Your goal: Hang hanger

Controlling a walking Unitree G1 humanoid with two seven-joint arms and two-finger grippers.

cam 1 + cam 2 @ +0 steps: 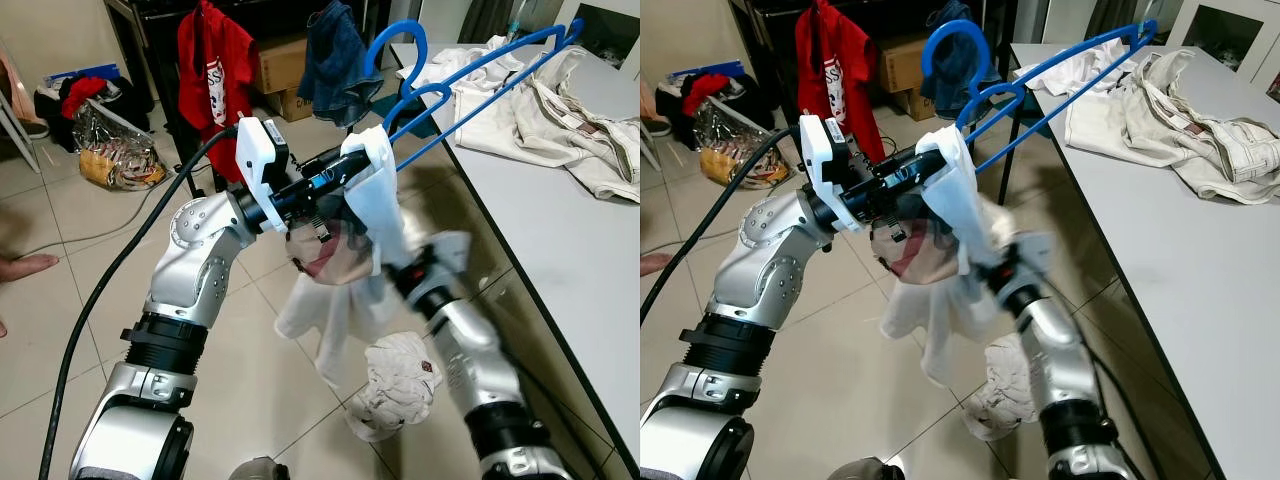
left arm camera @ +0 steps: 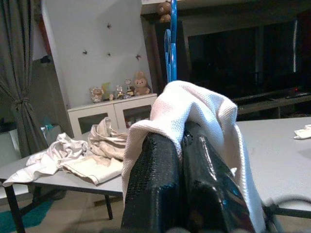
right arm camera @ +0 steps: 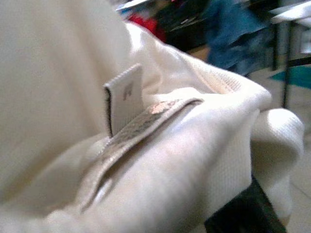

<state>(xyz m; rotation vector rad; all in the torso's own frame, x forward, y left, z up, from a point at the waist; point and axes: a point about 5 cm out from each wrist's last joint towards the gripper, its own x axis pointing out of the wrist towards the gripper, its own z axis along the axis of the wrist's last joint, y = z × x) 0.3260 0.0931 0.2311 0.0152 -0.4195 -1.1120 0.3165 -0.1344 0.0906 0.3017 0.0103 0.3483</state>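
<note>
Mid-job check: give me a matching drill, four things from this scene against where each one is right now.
Things:
1. blue hanger
2. white shirt
3. beige trousers
4. red garment

Places:
A. spread on the grey table
B. hanging on the dark rack in the background
C. pinched by the left gripper, draping down
D. held up in the air, stretching over the table edge

Pairs: 1-D, 2-C, 3-A, 4-B
</note>
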